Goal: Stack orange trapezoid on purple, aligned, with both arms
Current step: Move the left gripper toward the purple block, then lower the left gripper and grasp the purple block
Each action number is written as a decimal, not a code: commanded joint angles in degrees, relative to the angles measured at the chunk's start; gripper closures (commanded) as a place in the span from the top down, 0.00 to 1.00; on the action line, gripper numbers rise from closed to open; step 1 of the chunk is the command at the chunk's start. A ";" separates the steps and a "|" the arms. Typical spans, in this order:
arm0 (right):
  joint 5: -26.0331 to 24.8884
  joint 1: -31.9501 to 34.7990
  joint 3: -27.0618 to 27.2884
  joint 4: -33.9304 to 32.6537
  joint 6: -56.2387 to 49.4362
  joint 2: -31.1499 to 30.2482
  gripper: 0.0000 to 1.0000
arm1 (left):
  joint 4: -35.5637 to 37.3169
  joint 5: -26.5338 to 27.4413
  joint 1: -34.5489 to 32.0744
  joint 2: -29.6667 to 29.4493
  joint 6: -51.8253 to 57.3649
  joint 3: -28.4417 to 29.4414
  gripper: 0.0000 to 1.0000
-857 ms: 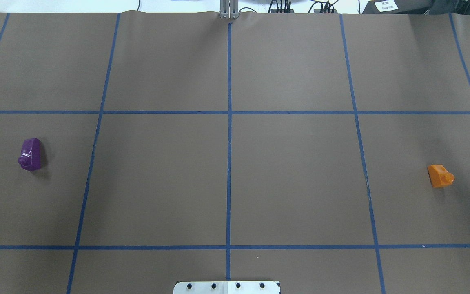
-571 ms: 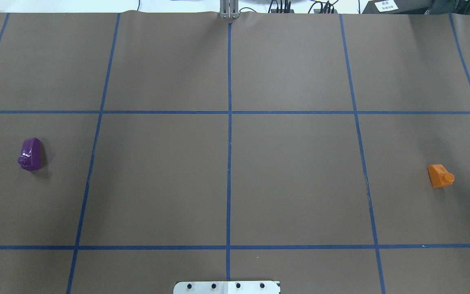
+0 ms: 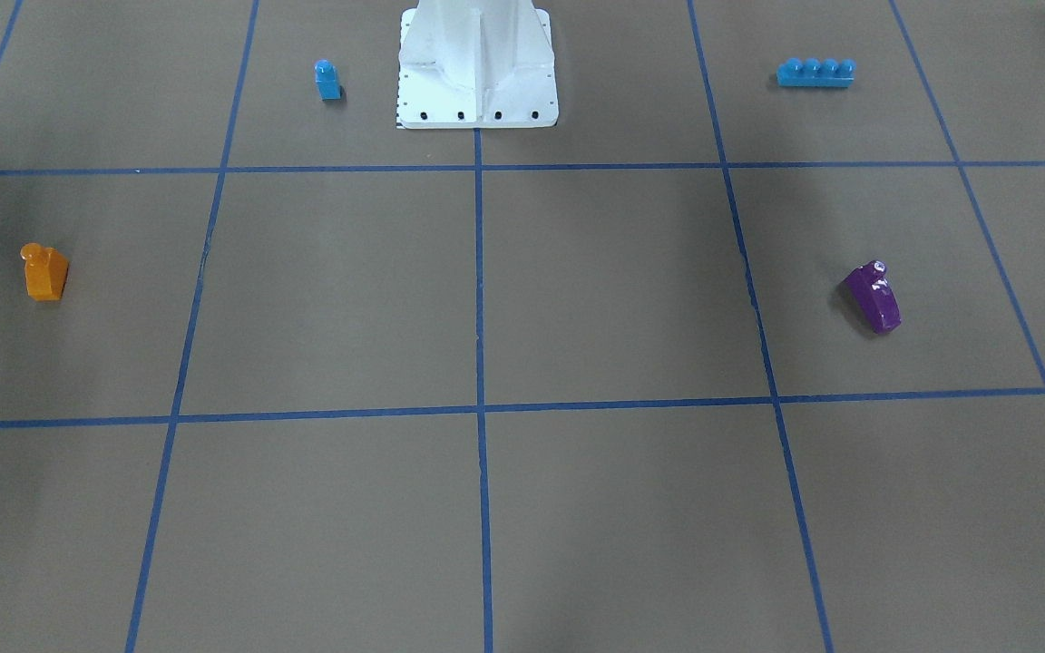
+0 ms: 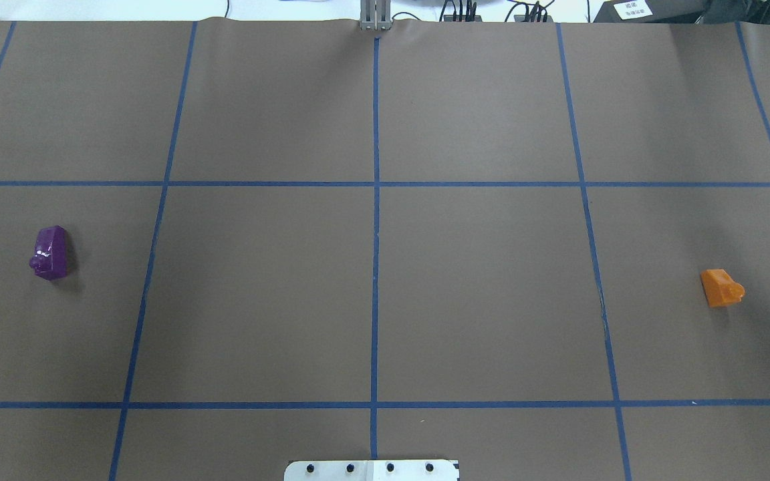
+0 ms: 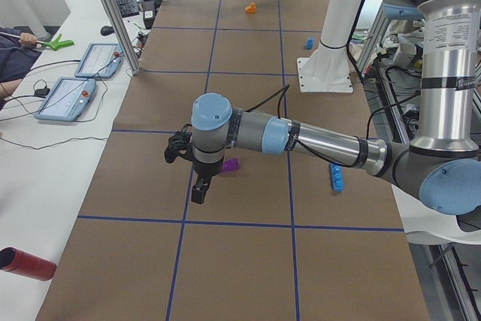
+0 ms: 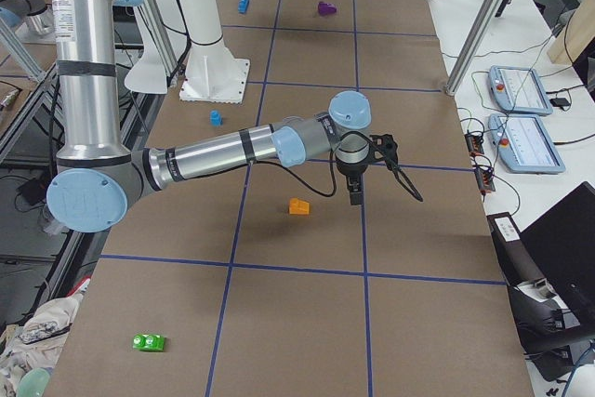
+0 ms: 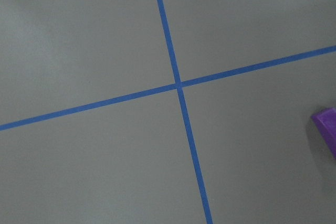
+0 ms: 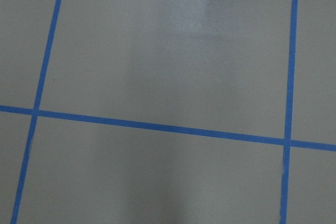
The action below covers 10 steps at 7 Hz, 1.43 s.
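Purple on the brown worktop, far out on the robot's left, with open surface all round in the overhead view. From the left end, partly hidden behind the wrist of the left arm. Lies just beside the left gripper, on its robot-ward side, apart from it. Left gripper hanging over the worktop, pointed down; jaws apart or together, impossible to tell from that side view. In the left wrist camera, only a purple corner at the right edge, near a crossing of blue tape lines.

Further right, by the white pedestal: long blue brick on the left arm's side, small blue block on the right arm's side, both well apart from either gripper.

Orange trapezoid far out on the robot's right, alone on the worktop, a long way from the other task block. From the right end, near the right gripper, on its robot-ward side, with a gap between. Right gripper pointed down over the worktop at the end of the outstretched right arm; jaw state likewise impossible to tell. Right wrist camera: worktop and tape lines.
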 commanded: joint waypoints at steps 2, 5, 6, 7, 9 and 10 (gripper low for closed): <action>0.00 -0.54 0.02 0.00 0.16 0.26 1.00 | -5.56 -0.74 3.71 0.08 -9.36 0.28 1.00; 0.00 -1.33 0.37 0.00 0.25 0.26 1.00 | -14.48 -0.32 16.18 3.39 -34.49 0.99 1.00; 0.00 -1.33 0.63 0.00 0.25 0.26 1.00 | -22.64 0.65 21.36 5.33 -45.29 0.99 1.00; 0.00 -1.33 0.81 0.00 0.25 0.26 1.00 | -28.55 3.44 26.80 6.83 -52.88 1.16 1.00; 0.00 -1.33 0.72 0.00 0.25 0.26 1.00 | -34.20 8.97 37.09 6.76 -63.46 2.21 1.00; 0.00 -1.33 0.72 0.00 0.25 0.26 1.00 | -35.62 10.14 40.10 5.80 -66.12 3.00 1.00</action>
